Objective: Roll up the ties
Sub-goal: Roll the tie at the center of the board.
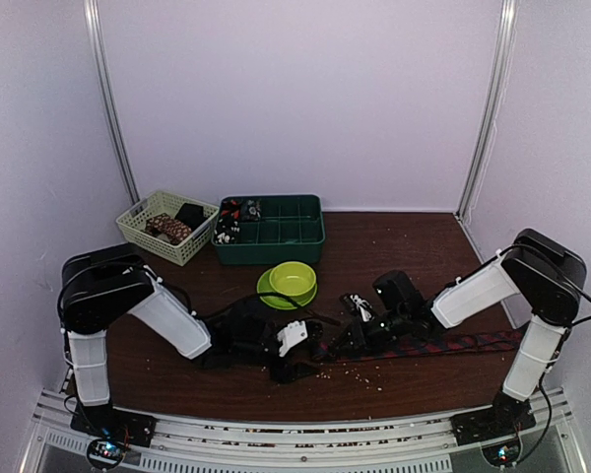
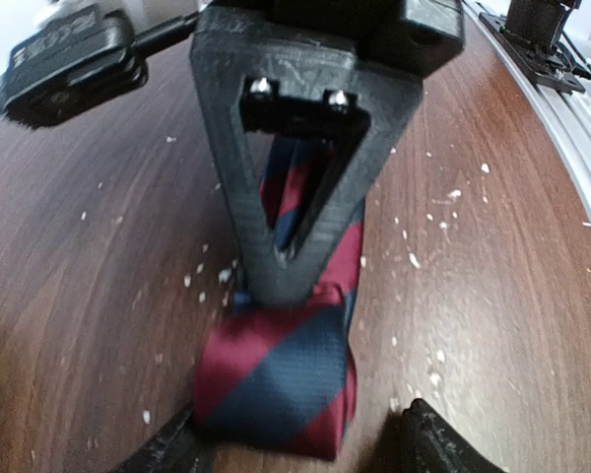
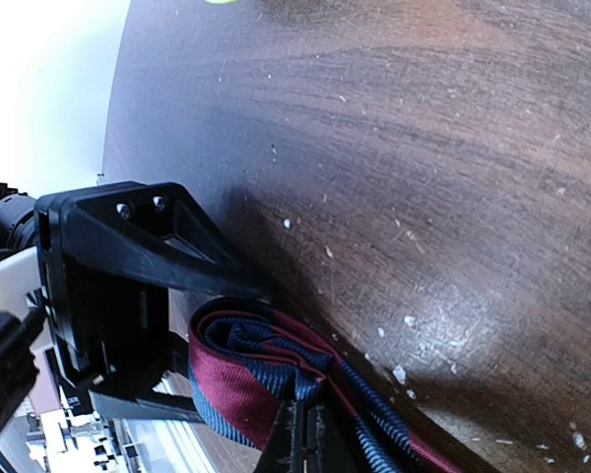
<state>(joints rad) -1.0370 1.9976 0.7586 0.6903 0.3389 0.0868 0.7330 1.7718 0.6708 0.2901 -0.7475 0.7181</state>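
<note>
Looking at the desk [image 1: 404, 246]: striped tie [image 1: 473, 342] lies flat near the front edge, running from the right arm's base toward the middle, its end doubled into a loose roll between the arms. Right fingers [image 3: 305, 439] are closed tight, pinching the layers at the roll. Left fingers [image 2: 443, 445] stand wide apart either side of the roll, holding nothing. Fabric looks light, limp, slick, so the roll likely springs loose. Best grip: across the roll's flat sides, not the tail.

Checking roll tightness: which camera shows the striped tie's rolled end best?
Left wrist: the striped tie is close up and centred, stripes clear. Right wrist shows its layers edge-on, partly cut off. Top view shows only a dark strip.
</note>
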